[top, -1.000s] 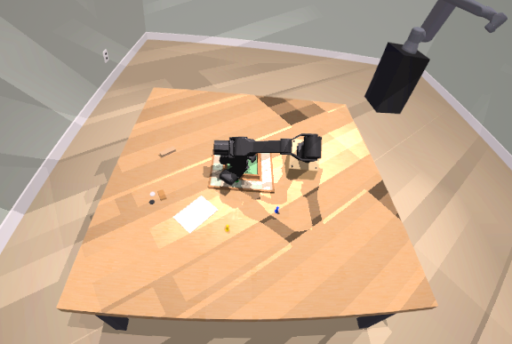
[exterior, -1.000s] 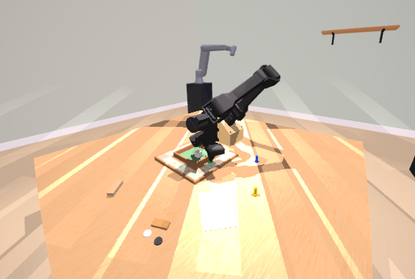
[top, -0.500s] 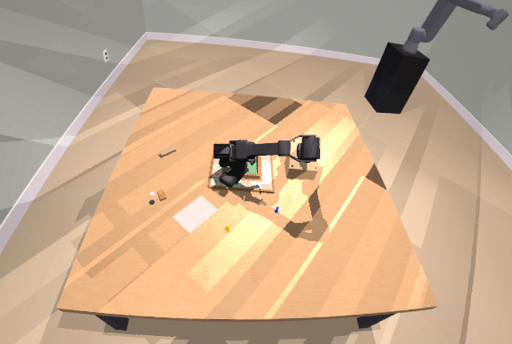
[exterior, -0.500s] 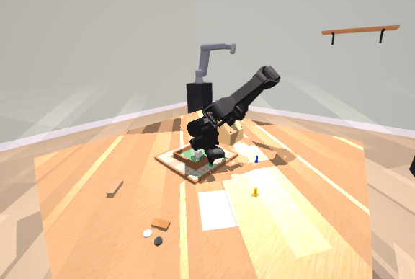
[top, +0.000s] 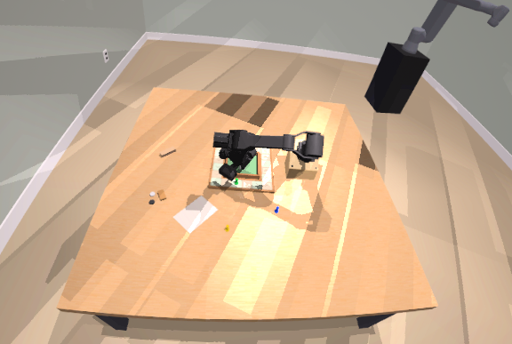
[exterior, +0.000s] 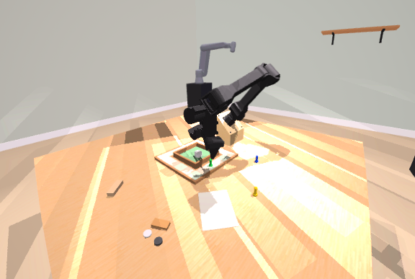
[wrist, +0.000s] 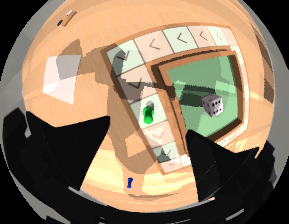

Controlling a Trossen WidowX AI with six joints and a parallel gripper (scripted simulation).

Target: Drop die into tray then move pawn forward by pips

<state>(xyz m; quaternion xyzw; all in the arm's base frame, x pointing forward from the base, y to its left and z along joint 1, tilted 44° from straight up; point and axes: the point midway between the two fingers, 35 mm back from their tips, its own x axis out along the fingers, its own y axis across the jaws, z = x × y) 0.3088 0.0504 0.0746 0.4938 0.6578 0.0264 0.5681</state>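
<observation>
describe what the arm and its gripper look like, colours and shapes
The arm has boxy matte links, dark grey on the long segments and black near the wrist, on a pale wooden block base. The gripper is black with tapered, wedge-shaped fingers. No cables or markings show.
</observation>
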